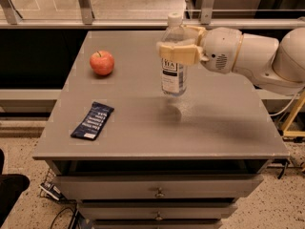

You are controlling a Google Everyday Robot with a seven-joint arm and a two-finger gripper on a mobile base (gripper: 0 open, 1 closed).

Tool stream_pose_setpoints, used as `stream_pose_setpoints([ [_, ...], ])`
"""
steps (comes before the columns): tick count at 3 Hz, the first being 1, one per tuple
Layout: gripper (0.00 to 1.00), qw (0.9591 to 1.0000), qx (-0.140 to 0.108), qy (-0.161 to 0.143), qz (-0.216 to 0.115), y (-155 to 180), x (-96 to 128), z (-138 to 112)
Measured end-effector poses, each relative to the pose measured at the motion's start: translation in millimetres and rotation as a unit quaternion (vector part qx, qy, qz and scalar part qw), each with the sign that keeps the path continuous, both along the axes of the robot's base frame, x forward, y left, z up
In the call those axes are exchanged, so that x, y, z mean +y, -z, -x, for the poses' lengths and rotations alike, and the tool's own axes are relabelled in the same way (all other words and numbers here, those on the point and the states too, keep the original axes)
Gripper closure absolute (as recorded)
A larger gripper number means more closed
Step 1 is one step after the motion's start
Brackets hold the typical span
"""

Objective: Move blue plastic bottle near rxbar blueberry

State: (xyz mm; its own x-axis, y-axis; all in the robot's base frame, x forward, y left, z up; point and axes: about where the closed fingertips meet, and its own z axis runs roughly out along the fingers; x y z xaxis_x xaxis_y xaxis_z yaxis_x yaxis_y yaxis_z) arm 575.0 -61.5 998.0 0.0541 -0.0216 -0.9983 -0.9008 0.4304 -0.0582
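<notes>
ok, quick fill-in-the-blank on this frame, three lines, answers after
1. The gripper, over the table's middle, has its fingers shut on the blue plastic bottle, whose cap is ____.
2. In the camera view, the rxbar blueberry lies near the table's front ____ corner.
3. The round red thing behind the bar is an ____.
Missing: white; left; apple
</notes>
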Motion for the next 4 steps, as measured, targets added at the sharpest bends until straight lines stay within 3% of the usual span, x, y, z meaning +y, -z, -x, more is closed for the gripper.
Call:
stream_pose_setpoints([
  [1, 1.0, 0.999, -0.005, -0.045, 0.0, 9.1, 26.4, 15.5],
  [3, 1.0, 0.9895, -0.009, -0.143, -0.022, 35.0, 83.9, 46.7],
  [4, 1.0, 0.9848, -0.014, -0.171, -0.024, 43.7, 103.3, 56.7],
])
